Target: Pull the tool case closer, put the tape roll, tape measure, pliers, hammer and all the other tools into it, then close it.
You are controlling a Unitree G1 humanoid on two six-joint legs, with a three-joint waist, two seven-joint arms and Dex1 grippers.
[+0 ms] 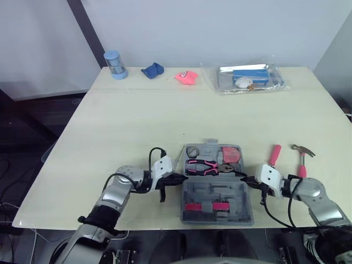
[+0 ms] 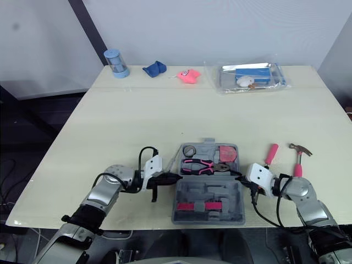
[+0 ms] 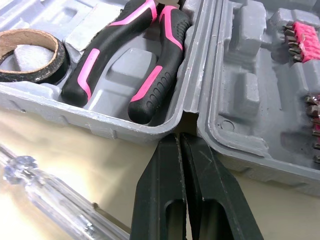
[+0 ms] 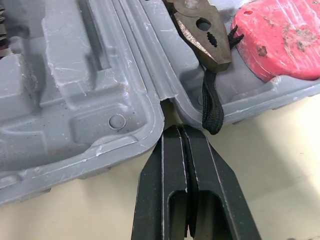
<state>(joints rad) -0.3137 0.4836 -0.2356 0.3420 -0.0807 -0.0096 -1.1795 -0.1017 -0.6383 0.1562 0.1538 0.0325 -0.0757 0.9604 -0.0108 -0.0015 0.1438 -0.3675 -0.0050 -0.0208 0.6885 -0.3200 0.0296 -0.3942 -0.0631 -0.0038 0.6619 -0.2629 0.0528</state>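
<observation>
The tool case (image 1: 217, 193) lay open and flat on the worktop (image 1: 137, 121), close to its near edge and between our two arms. The left gripper (image 1: 181, 177) had its fingers pressed together on nothing, their tip at the hinge notch on the case's left side. The right gripper (image 1: 246, 180) was closed and empty too, nosed against the matching notch on the right.

The far half held the tape roll (image 1: 192, 151), the pliers (image 1: 206, 166) and the red tape measure (image 1: 231, 154). The hammer (image 1: 302, 157) and a pink-handled screwdriver (image 1: 274, 155) lay on the worktop just right of the case, and a clear-handled screwdriver (image 3: 45, 192) lay to its left.

We judged the case to be stiff moulded plastic, light on its own but weighted by the steel tools. It looked likely to slide on the smooth worktop rather than tip, so the side rims beside the hinge seemed the best hold. We expected the hammer to be head-heavy and best gripped on the handle near the head. The thin screwdrivers might roll away from a loose pinch.
</observation>
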